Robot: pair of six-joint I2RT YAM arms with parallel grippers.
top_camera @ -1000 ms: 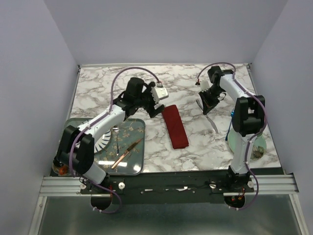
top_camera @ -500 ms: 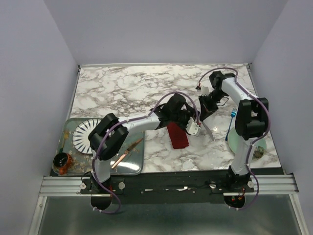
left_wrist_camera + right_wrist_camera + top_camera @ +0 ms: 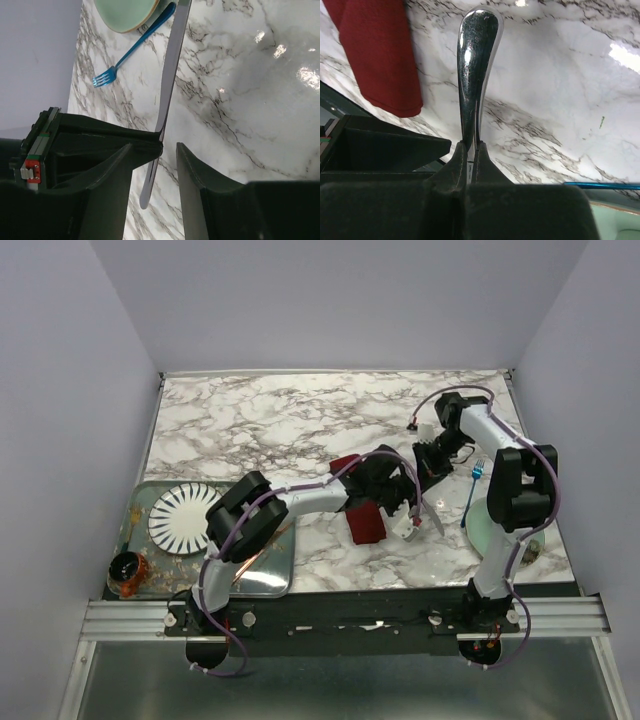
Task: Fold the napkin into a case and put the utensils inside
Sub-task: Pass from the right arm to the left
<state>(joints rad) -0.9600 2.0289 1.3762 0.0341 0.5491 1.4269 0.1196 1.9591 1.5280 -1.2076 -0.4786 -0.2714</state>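
On marble table (image 3: 250, 430), left end effector (image 3: 169, 146) has reached silvery utensil (image 3: 172, 65).

**No readable writing in any view**

A small red tag (image 3: 31, 169) on a dark housing in the left wrist view is too blurred to read. The silvery utensil (image 3: 476, 60) shows only reflections. The marble table (image 3: 250, 430) carries veining, not lettering.

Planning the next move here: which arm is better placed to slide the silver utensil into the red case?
Right, probably. The right gripper is shut on the silver utensil, with the case close beside it; the left gripper only straddles the utensil, jaws open.
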